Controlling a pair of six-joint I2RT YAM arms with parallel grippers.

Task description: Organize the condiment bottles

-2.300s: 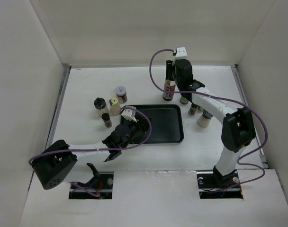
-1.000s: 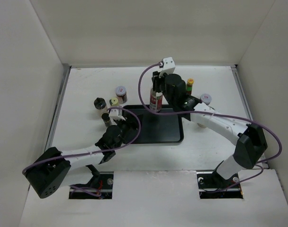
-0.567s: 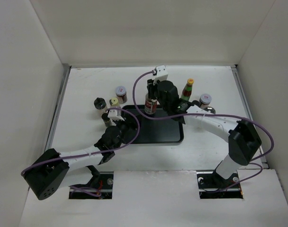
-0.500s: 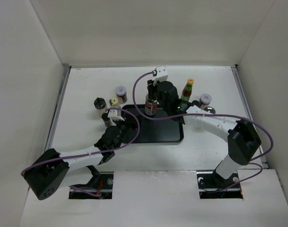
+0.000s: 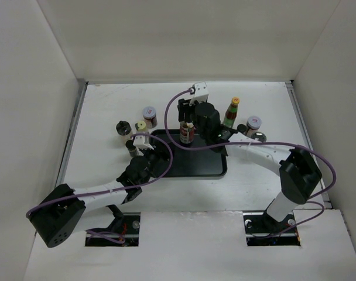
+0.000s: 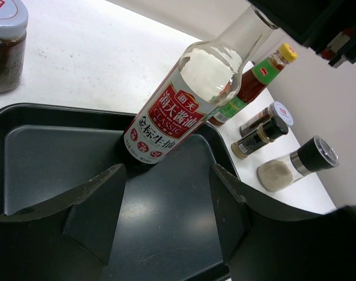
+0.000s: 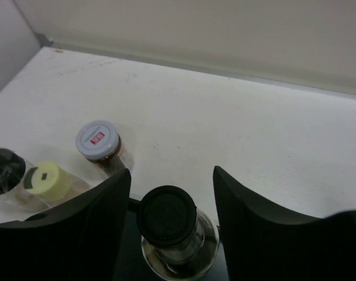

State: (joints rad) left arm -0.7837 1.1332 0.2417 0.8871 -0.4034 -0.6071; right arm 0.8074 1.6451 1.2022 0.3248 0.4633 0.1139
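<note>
- Tall bottle (image 6: 172, 120): red label, clear neck, black cap (image 7: 166, 215). Its base stands inside the tray (image 6: 55, 155), close to the far rim.
- Right gripper (image 7: 172, 175): directly above the tall bottle. The fingers are spread, one on each side of the cap, with a gap showing on both sides and no contact.
- Left gripper (image 6: 167, 171): over the near left part of the tray, facing the tall bottle. The fingers are spread with nothing between them.
- Left of the tray, on the table (image 5: 96, 117): a silver-lidded jar (image 7: 97, 140), a yellow-lidded jar (image 7: 46, 178) and a black-lidded jar (image 7: 3, 170), close together. A small dark jar (image 5: 131, 146) stands just beside the left wrist.
- Right of the tray: a yellow-capped bottle (image 6: 257, 76) with a green neck, a white-lidded jar (image 6: 266, 119), a dark spice jar (image 6: 257, 139) and a black-topped shaker (image 6: 295, 165), all on the table.
- Obstruction: in the top view the right arm (image 5: 263, 151) crosses the far right corner of the tray and hides the tall bottle's upper part.
</note>
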